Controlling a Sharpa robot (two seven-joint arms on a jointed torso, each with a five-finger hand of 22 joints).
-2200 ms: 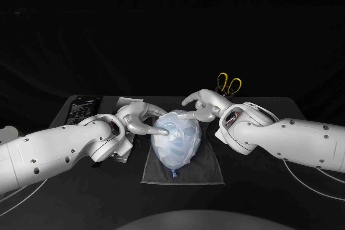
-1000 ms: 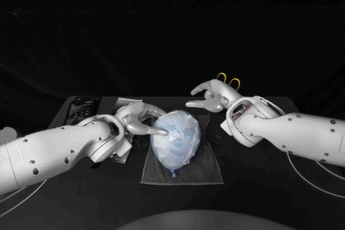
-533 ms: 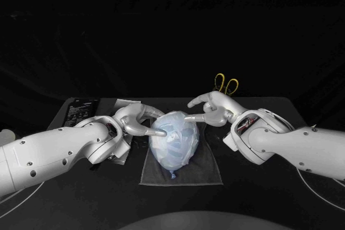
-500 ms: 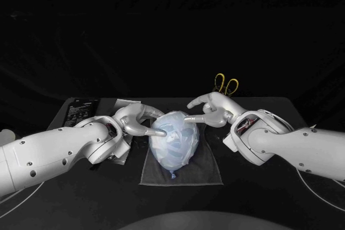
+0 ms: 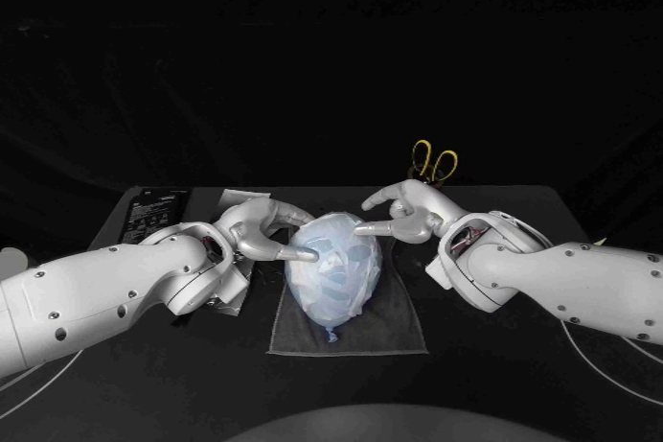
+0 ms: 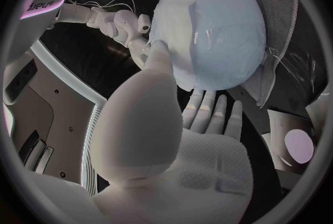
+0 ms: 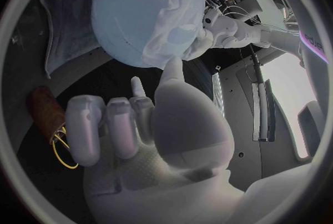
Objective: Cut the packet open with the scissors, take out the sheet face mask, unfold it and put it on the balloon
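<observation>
A pale blue balloon [image 5: 336, 274] lies on a grey mat [image 5: 394, 329] at the table's middle, its knot toward me. A white sheet mask [image 6: 175, 35] is draped over it; the right wrist view shows the mask [image 7: 179, 15] with a cut-out hole. My left hand [image 5: 260, 227] is at the balloon's left, one fingertip pressing the mask, its other fingers straight and apart [image 6: 208, 113]. My right hand [image 5: 409, 210] is at the balloon's far right, one finger touching the mask near the top, the rest bent [image 7: 104, 124]. The left hand holds the balloon; the right holds nothing. Yellow-handled scissors [image 5: 437, 161] stand behind the right hand.
A dark printed sheet [image 5: 156, 210] lies at the table's back left, with a pale flat piece [image 5: 249, 193] beside it. A crumpled silvery wrapper [image 5: 228, 293] lies under my left wrist. The scissors stand in a brown holder [image 7: 43, 110].
My right hand had lifted off the balloon, then came back down and forward; its finger touches the mask near the top again. The left hand has kept its fingertip on the balloon's side.
</observation>
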